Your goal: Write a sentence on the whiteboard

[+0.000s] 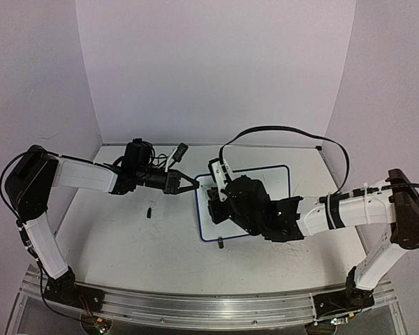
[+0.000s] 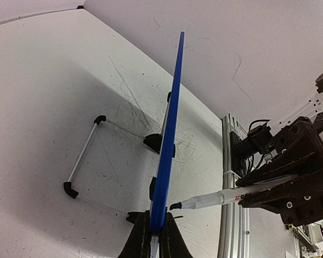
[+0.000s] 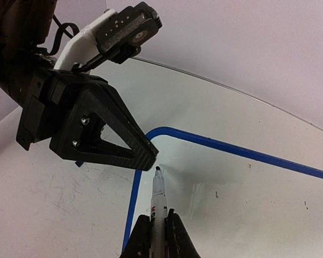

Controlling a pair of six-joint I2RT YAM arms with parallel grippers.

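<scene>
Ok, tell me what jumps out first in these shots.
The left hand pinches the blue-framed whiteboard at its far left corner, mid-table. The right hand grips a marker, its tip poised just inside that same corner, where no writing shows.

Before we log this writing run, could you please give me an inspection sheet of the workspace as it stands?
Surface: table scuffed, with faint grey scribble marks.
Job's things: whiteboard, blue frame, no writing seen on its visible part; marker uncapped, tip near the board's corner.
Clutter: small black piece on the table beside the board, on the left arm's side; maybe a cap.
Grippers: left gripper shut on the whiteboard's edge; right gripper shut on the marker.
Cables: black cable arcs over the board's far side.
Surroundings: pale walls on three sides; metal rail at the near edge.
</scene>
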